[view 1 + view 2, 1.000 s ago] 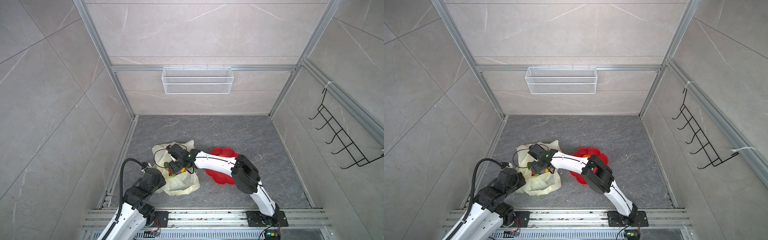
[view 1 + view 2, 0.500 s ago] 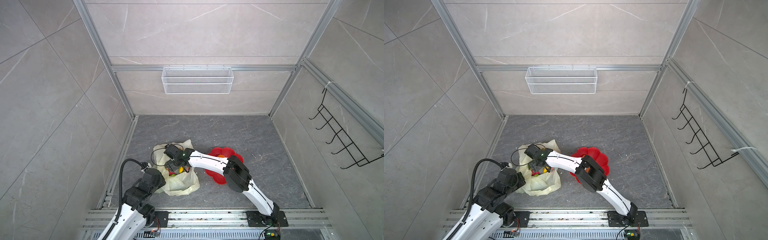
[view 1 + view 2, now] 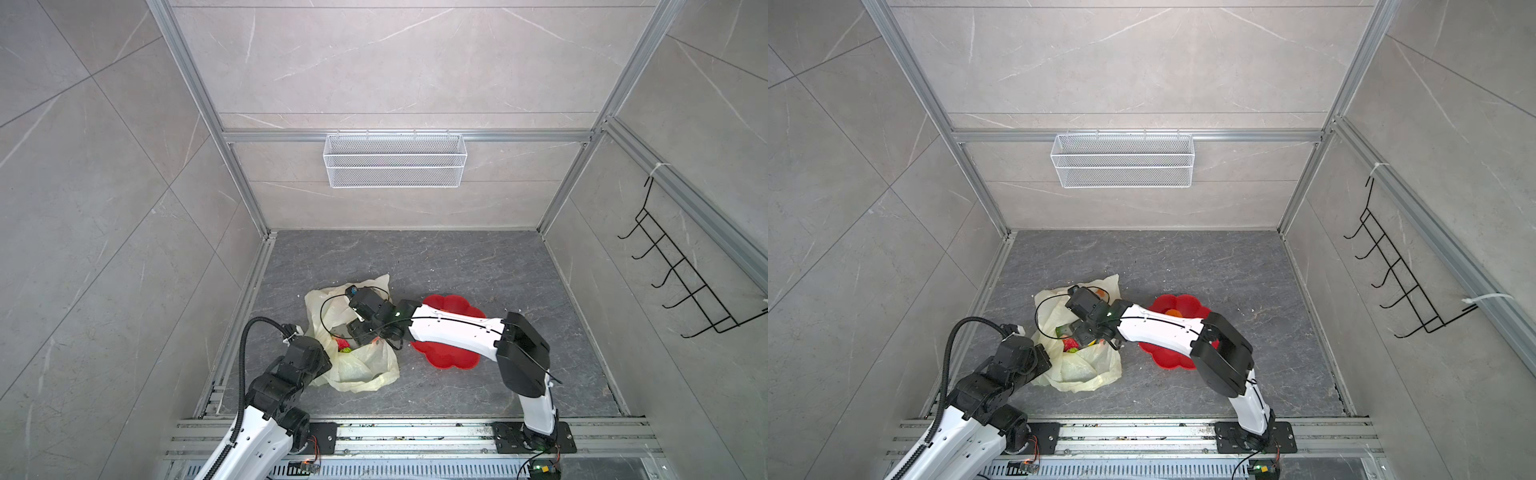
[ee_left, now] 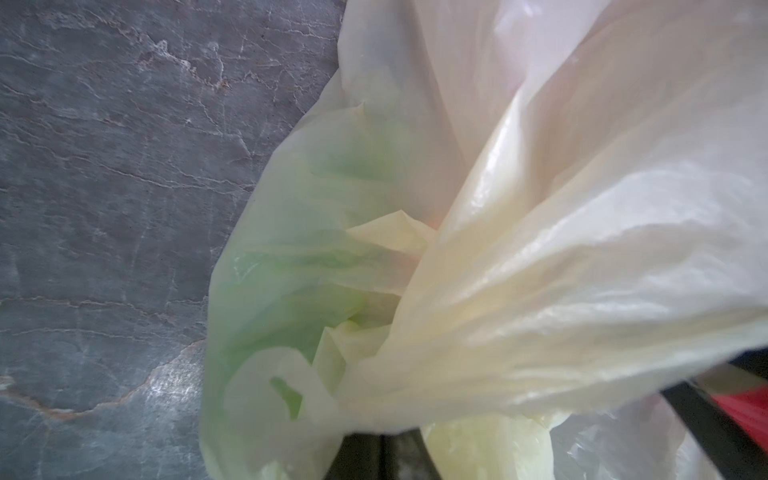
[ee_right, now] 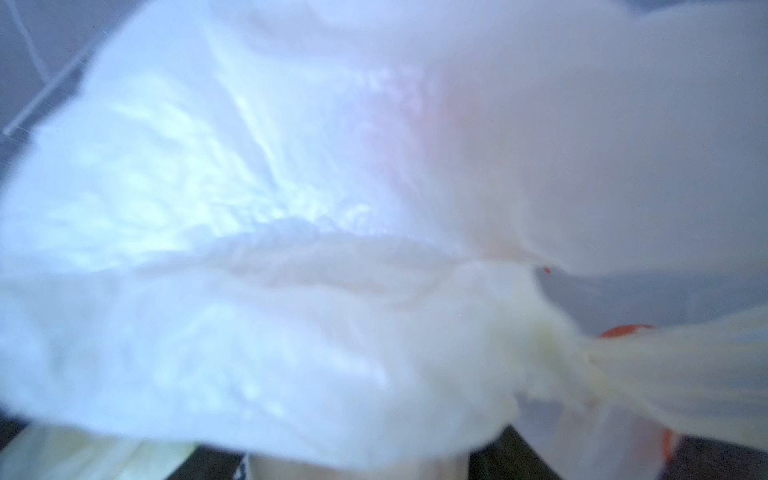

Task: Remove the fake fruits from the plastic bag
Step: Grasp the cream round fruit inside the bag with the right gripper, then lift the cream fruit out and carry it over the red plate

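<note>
The pale-yellow plastic bag [image 3: 361, 368] [image 3: 1084, 370] lies crumpled on the grey floor at the left. My left gripper [image 4: 382, 440] is shut on a bunched edge of the bag [image 4: 540, 249]. My right gripper [image 3: 353, 336] [image 3: 1077, 332] reaches down into the bag's mouth. In the right wrist view, blurred bag film [image 5: 291, 208] covers almost everything. Its dark fingers [image 5: 490, 457] stand apart with something pale and blurred between them. A red strawberry [image 3: 341, 344] [image 3: 1070, 344] and a green fruit [image 3: 1061, 331] show in the opening. An orange [image 3: 1173, 312] lies on the red plate.
The red flower-shaped plate [image 3: 451, 361] [image 3: 1167, 359] sits right of the bag, partly under my right forearm. A white wire basket [image 3: 395, 166] hangs on the back wall and a black hook rack [image 3: 681, 282] on the right wall.
The right arm's elbow swung left, then back right, while its gripper stayed in the bag's mouth and rose a little. The left arm kept still, holding the bag.
</note>
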`<state>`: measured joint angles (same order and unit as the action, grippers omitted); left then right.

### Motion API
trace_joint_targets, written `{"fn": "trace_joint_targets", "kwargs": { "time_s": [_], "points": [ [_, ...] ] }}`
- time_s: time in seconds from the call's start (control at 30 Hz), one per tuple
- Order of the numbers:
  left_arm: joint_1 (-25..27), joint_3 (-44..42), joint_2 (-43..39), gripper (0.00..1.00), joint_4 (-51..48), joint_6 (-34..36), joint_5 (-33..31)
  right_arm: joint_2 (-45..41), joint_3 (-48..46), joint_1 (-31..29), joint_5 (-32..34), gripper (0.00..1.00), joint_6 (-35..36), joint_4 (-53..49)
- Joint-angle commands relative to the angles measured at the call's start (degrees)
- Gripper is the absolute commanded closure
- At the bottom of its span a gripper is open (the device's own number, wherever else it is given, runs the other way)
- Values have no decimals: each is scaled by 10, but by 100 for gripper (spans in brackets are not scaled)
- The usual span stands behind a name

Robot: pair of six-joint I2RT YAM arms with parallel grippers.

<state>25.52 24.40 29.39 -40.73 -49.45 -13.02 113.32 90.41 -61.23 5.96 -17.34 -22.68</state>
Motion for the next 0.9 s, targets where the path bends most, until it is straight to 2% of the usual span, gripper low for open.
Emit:
{"fn": "trace_joint_targets", "kwargs": {
  "time_s": [0.0,0.5,0.67,0.87],
  "points": [
    [1,-2,8,100,10,3,-3,-32,-44,-4,-15,33,-8,63],
    [1,-1,21,100,26,2,9,-190,-252,-4,-106,34,4,202],
    [1,4,33,100,32,3,10,-253,-330,-4,-82,35,1,233],
    [1,13,44,100,33,4,11,-339,-421,-3,-14,37,-8,275]
  ]
}}
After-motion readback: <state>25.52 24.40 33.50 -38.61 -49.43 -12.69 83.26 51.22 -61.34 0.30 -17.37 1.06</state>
